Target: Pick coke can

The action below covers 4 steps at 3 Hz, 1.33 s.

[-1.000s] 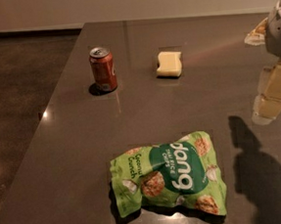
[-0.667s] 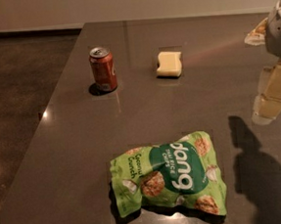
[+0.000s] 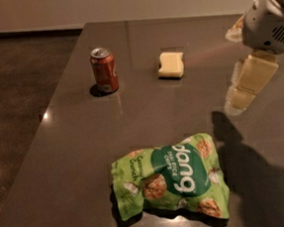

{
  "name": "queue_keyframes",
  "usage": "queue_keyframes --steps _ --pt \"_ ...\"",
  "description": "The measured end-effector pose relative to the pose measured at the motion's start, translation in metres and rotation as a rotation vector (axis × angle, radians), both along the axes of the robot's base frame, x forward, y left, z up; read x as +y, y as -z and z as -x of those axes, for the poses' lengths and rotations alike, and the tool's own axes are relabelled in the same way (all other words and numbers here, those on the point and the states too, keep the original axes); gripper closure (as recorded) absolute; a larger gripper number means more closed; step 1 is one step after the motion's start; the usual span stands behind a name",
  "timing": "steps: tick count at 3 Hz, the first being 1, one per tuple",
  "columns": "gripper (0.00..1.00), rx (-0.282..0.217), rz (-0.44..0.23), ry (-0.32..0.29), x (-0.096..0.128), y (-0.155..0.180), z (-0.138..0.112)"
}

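Observation:
The coke can (image 3: 103, 70) is a small red can with a silver top. It stands upright on the dark grey table (image 3: 84, 135), at the far left. My gripper (image 3: 243, 87) hangs above the table at the right edge of the view, well to the right of the can and nearer to me. It holds nothing that I can see. Its shadow falls on the table below it.
A green chip bag (image 3: 170, 178) lies flat near the table's front edge, in the middle. A pale yellow sponge (image 3: 171, 65) lies to the right of the can at the back. The table's left edge drops to a dark floor (image 3: 16, 96).
My gripper has moved a little to the left and up in the view, toward the table's middle. The can, sponge and bag have not moved.

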<state>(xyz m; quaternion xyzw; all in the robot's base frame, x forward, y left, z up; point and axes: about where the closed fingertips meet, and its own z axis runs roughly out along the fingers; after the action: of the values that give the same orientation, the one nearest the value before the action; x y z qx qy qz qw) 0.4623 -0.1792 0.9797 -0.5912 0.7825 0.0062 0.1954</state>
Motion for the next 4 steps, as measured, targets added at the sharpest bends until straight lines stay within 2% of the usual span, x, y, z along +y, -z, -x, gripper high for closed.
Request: queue_keyframes --steps 1,3,4 --pt "0.00 -0.028 -0.094 0.006 0.042 -0.002 -0.017" --pt "0.00 -0.103 -0.249 0.035 0.139 0.005 -0.059" --pt "0.00 -0.126 -0.292 0.079 0.177 0.014 -0.083"
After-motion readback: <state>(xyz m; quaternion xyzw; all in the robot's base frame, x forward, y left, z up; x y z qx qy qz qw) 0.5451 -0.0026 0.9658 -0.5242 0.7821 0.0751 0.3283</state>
